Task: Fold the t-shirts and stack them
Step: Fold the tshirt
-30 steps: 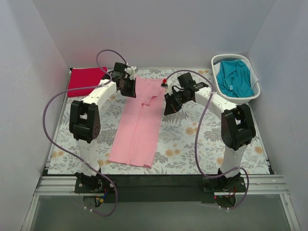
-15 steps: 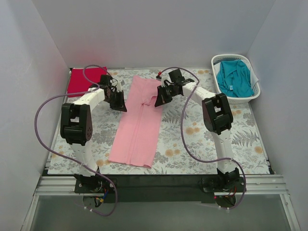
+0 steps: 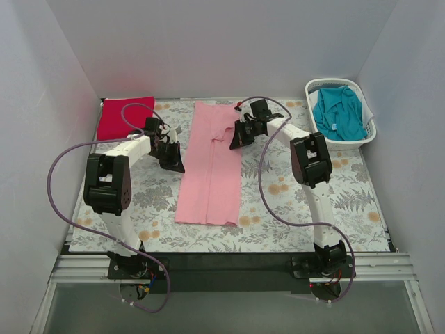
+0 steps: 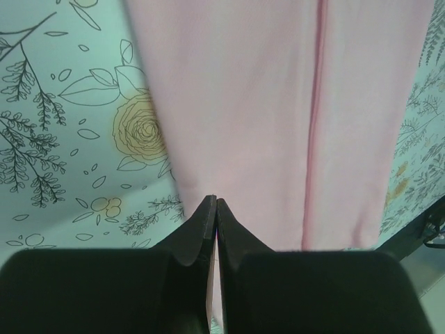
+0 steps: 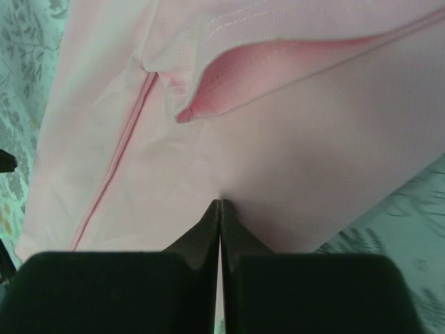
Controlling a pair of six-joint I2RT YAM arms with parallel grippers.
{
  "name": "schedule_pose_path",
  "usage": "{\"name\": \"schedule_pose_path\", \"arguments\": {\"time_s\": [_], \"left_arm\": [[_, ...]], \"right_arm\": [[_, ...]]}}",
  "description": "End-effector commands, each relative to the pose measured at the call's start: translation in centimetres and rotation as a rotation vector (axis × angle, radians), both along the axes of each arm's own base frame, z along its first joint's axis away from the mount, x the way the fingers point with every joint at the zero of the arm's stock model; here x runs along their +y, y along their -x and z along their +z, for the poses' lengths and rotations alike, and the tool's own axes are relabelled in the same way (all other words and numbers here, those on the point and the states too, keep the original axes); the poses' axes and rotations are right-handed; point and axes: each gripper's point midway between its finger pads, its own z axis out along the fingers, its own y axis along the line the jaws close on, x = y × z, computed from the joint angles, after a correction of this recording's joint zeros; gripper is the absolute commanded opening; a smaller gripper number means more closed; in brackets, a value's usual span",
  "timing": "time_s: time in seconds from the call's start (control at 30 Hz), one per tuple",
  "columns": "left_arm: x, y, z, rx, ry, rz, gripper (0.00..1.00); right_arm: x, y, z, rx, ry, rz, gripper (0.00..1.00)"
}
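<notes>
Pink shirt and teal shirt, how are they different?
The pink shirt lies flat in a strip on the floral cloth; the teal shirt is crumpled in the basket. The left gripper and right gripper are at the pink shirt; no gripper holds the teal shirt. Both are plain shirts.

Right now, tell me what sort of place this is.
Probably a robot test booth set up for laundry folding: plain white walls enclose a floral cloth, a pink t-shirt lies spread on it, and a white laundry basket holds a teal t-shirt.
</notes>
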Motion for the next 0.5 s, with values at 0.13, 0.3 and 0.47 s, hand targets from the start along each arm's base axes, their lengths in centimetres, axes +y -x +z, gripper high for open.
{"name": "schedule_pose_path", "arguments": {"time_s": [0.13, 0.3, 0.47], "left_arm": [[-1.7, -3.5, 2.7, -0.090, 0.085, -0.017, 0.00], [-2.8, -5.2, 4.3, -0.115, 0.133, -0.010, 0.00], [-4.0, -4.3, 5.1, -0.121, 0.178, -0.056, 0.01]], "right_arm": [[-2.9, -3.5, 1.9, -0.085, -0.012, -0.039, 0.03], [-2.3, -3.9, 8.1, -0.233, -0.073, 0.035, 0.23], [-2.9, -1.4, 12.0, -0.275, -0.092, 0.079, 0.37]]}}
